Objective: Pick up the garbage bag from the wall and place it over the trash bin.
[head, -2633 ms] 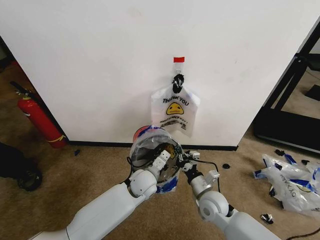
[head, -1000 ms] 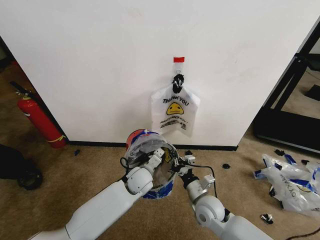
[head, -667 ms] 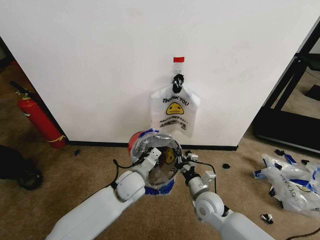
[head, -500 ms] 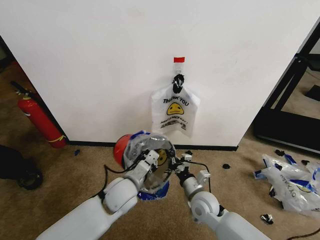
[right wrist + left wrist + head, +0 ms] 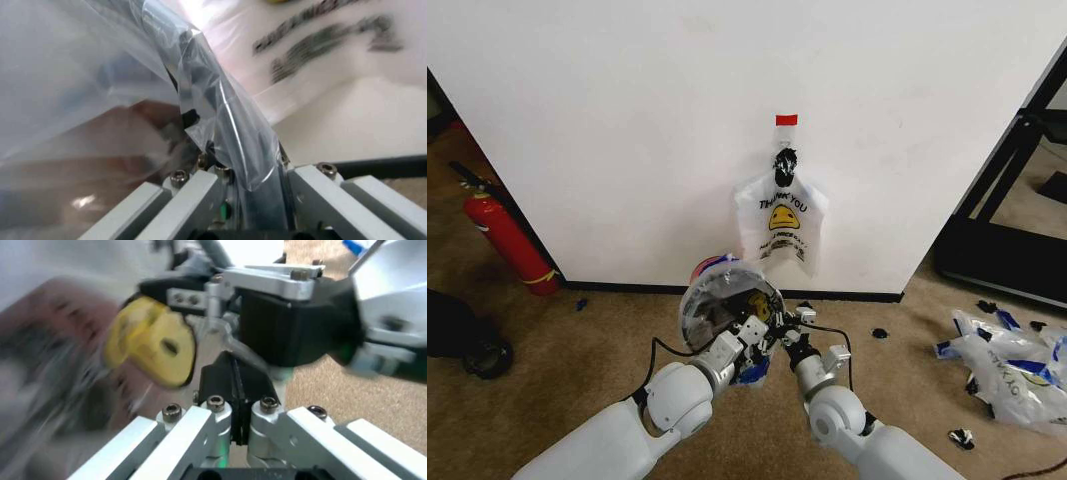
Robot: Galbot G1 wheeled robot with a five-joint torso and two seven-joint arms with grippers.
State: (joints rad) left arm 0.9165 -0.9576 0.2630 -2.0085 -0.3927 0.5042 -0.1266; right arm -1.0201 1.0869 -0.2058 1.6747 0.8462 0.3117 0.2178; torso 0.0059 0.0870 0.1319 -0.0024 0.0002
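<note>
Garbage bag is draped over the trash bin, which sits on the carpet just in front of the wall, below and left of a second printed bag hanging on the black hook. Bin looks tipped toward the robot, mouth facing up and out. Left gripper at the bin's near rim, fingers pressed together, likely pinching film. Right gripper just beside it at the same rim, jaws closed on a fold of bag and rim, probably to stretch the opening over the edge. Fire extinguisher well left of the bin; loose bags well right.
</note>
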